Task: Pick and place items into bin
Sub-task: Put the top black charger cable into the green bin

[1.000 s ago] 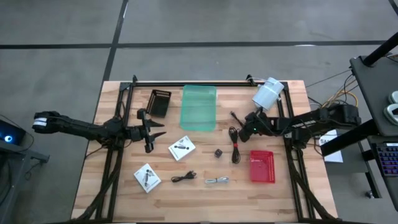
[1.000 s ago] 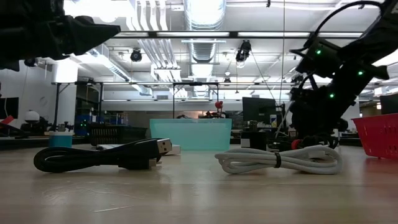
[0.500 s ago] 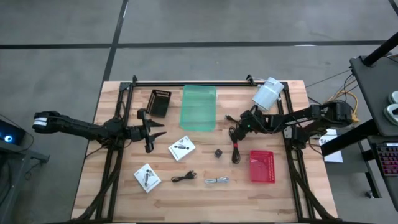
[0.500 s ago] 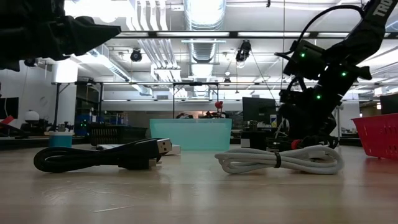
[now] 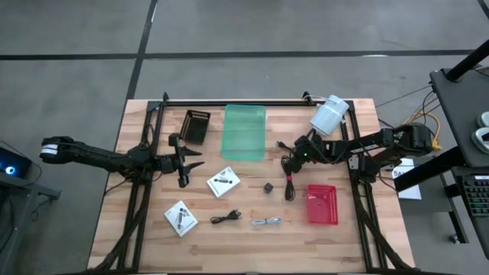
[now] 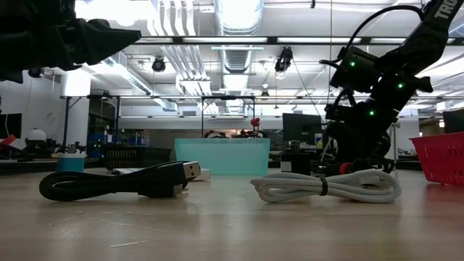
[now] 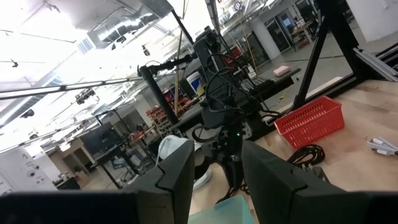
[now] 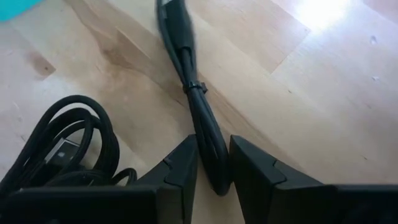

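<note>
In the high view my right gripper (image 5: 294, 153) is low over a thin black bundled cable (image 5: 288, 144) just right of the teal bin (image 5: 244, 131), and it is closing on that cable. A second black coiled cable (image 8: 62, 146) lies beside it. On the wood lie two white packets (image 5: 224, 182) (image 5: 181, 218), a tiny dark cube (image 5: 268, 187), a small black cable (image 5: 225, 218) and a pale grey cable (image 5: 267, 222). My left gripper (image 5: 189, 162) waits open above the table's left part. My right gripper is closing on the black bundled cable at its near end (image 8: 210, 146), one finger (image 8: 180, 177) on each side of it. The fingers come slanting down from the table's right and point roughly along the cable. The cable lies flat on the wood, its tied middle (image 8: 196, 87) ahead of the fingers.
A red basket (image 5: 322, 204) stands at the right, near the front. A white cylinder (image 5: 328, 114) lies at the far right and a black box (image 5: 196, 126) left of the bin. Black frame struts (image 5: 137, 206) cross both table sides. Bare wood shows along the near edge.
My right gripper has moved toward the table's left, toward the bin, and come over the black bundled cable. It has held almost still for the last half second. That cable has shifted a little to the left; the other items have stayed where they were.
</note>
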Robot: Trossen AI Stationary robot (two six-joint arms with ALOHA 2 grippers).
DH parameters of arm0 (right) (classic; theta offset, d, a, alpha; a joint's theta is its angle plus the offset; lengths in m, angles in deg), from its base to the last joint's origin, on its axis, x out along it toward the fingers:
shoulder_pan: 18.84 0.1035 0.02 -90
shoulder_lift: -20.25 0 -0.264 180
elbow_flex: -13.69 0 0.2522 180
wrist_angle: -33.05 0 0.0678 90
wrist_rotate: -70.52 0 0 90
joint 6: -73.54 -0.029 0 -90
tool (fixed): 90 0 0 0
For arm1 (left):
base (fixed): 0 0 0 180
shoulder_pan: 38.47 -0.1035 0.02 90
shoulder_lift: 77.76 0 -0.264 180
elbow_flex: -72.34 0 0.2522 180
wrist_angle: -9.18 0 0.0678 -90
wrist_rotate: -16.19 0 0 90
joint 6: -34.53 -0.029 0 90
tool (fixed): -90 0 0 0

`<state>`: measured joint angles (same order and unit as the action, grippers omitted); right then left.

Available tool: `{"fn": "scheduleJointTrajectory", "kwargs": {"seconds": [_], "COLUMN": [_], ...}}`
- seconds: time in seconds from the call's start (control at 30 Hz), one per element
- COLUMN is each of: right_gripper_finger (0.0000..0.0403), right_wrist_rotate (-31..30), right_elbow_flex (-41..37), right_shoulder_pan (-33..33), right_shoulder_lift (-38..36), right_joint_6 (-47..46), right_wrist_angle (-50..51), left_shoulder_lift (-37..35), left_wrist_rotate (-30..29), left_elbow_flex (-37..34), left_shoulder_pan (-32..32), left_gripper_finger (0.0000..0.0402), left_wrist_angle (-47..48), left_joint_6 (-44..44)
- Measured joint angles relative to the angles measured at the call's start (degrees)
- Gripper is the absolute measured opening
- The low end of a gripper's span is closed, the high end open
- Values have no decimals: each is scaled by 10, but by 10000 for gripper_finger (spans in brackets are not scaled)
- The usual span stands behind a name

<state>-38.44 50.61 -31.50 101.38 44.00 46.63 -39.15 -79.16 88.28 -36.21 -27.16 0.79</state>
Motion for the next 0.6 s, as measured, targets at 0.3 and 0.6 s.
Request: {"fn": "scheduleJointTrajectory", "kwargs": {"seconds": [0.3, 0.6], "right_gripper_finger": [31, 12], "right_wrist_rotate": [0, -2], "right_elbow_flex": [0, 0], "right_shoulder_pan": [0, 0], "right_shoulder_lift": [0, 0], "right_joint_6": [66, 143], "right_wrist_angle": [0, -3], "left_shoulder_lift": [2, 0], "left_wrist_rotate": [-1, -1], "left_elbow_flex": [0, 0], "left_shoulder_pan": [0, 0], "left_gripper_finger": [118, 118], "left_wrist_angle": [0, -7], "left_joint_6": [0, 0]}}
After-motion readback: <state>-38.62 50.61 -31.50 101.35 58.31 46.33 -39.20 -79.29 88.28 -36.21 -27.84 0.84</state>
